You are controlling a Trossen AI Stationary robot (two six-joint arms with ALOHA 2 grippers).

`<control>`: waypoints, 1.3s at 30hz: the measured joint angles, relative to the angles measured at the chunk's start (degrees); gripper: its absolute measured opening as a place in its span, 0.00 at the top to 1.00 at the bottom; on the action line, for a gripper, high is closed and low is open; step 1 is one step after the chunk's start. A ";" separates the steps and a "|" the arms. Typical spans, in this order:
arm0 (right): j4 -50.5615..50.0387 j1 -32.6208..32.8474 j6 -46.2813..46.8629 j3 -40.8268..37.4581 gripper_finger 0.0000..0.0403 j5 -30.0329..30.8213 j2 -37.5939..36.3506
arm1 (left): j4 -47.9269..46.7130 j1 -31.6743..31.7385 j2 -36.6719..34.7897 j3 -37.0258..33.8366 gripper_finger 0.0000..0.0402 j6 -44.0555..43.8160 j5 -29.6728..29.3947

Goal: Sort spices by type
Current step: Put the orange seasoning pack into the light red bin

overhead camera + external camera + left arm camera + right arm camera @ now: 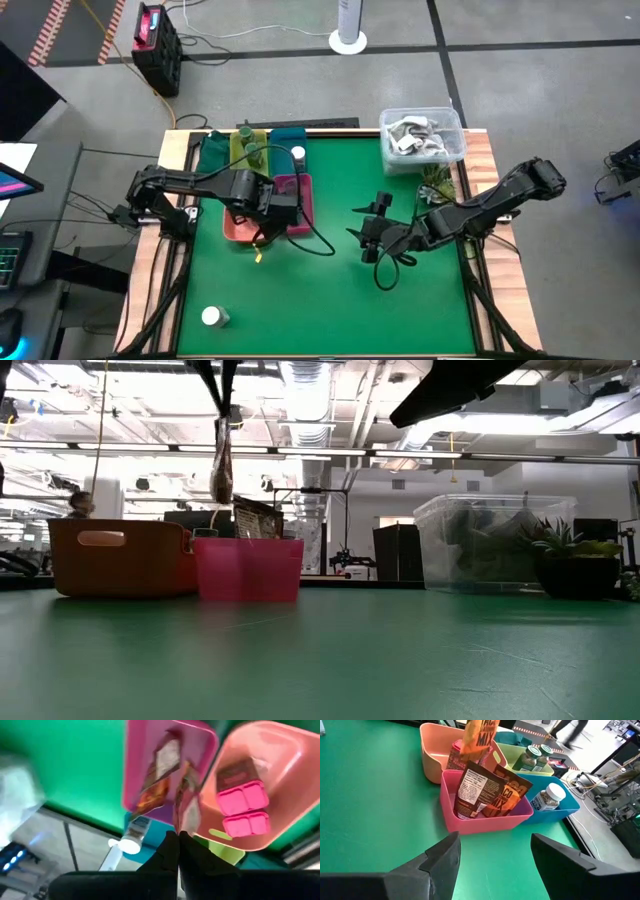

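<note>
Two end effectors over the green tabletop [330,300], one holding a spice packet above the pink tray [485,822].

Left end effector [178,837] is pinched closed on a reddish-brown packet [186,807], hanging over the pink tray; two more packets lean inside it. Pink-red blocks [245,807] lie in the salmon tray [280,765] beside the pink tray. Green jars [532,757] and a white-capped jar [547,796] sit in trays beyond it. Another white-capped jar [213,317] stands well apart from the pink tray. Right end effector [492,857] hovers nearby, fingers wide, empty.
</note>
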 joint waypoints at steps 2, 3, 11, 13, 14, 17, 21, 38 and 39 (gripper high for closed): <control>0.02 0.00 0.09 0.00 0.33 0.01 0.00 | -0.07 0.36 0.00 -2.57 1.00 0.91 0.05; 0.02 0.00 0.12 0.00 0.33 0.00 -0.01 | -0.17 0.60 0.00 -4.10 1.00 1.37 -0.11; 0.44 -0.02 0.13 0.00 0.33 0.00 -0.02 | 2.55 3.52 0.04 -8.62 1.00 4.08 -1.91; 0.48 -0.01 0.13 0.00 0.33 0.00 -0.02 | 4.36 4.08 0.00 -9.31 1.00 6.09 -2.13; 0.48 -0.02 0.13 0.00 0.33 0.00 -0.02 | 5.18 4.25 0.00 -9.74 1.00 7.30 -2.15; 0.48 -0.02 0.11 0.00 0.33 0.00 -0.02 | 7.21 4.75 0.00 -11.34 1.00 10.80 -2.57; 0.46 -0.02 0.11 0.00 0.33 -0.02 -0.02 | 9.27 5.98 0.00 -13.08 1.00 14.06 -3.46; 0.46 -0.07 0.00 0.00 0.33 -0.04 -0.02 | 16.73 9.53 0.00 -20.87 1.00 15.85 0.62; 0.46 -0.07 0.00 0.00 0.33 -0.03 -0.02 | 16.79 9.73 0.00 -20.87 1.00 14.93 1.06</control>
